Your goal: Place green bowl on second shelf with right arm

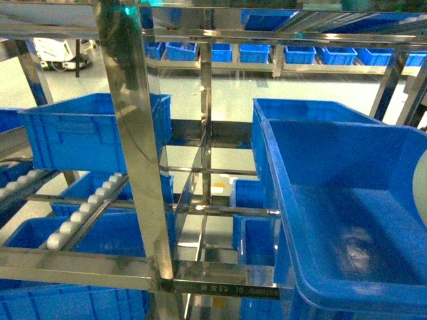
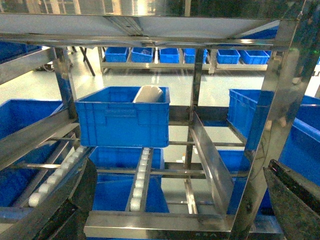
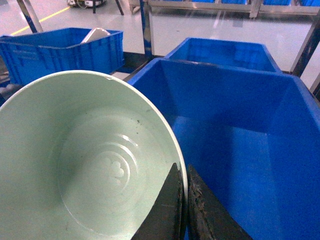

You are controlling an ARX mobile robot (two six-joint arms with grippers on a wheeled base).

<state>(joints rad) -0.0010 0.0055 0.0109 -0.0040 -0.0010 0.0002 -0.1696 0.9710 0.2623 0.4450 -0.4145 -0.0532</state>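
The green bowl (image 3: 85, 165) fills the left of the right wrist view, pale mint, empty, with a ringed bottom. My right gripper (image 3: 183, 172) is shut on its rim, one finger inside and one outside. The bowl hangs at the left rim of a large blue crate (image 3: 240, 145). In the head view only a pale sliver of the green bowl (image 1: 421, 190) shows at the right edge, over that blue crate (image 1: 333, 153). The left gripper (image 2: 180, 200) stands open in front of the steel rack (image 2: 150, 222), with nothing between its dark fingers (image 2: 75, 200).
The steel rack's upright post (image 1: 133, 153) stands close in front, with roller rails (image 1: 87, 207) to its left. A blue crate (image 2: 122, 120) on the rack holds a white object (image 2: 148, 94). More blue crates sit on lower levels and on far racks.
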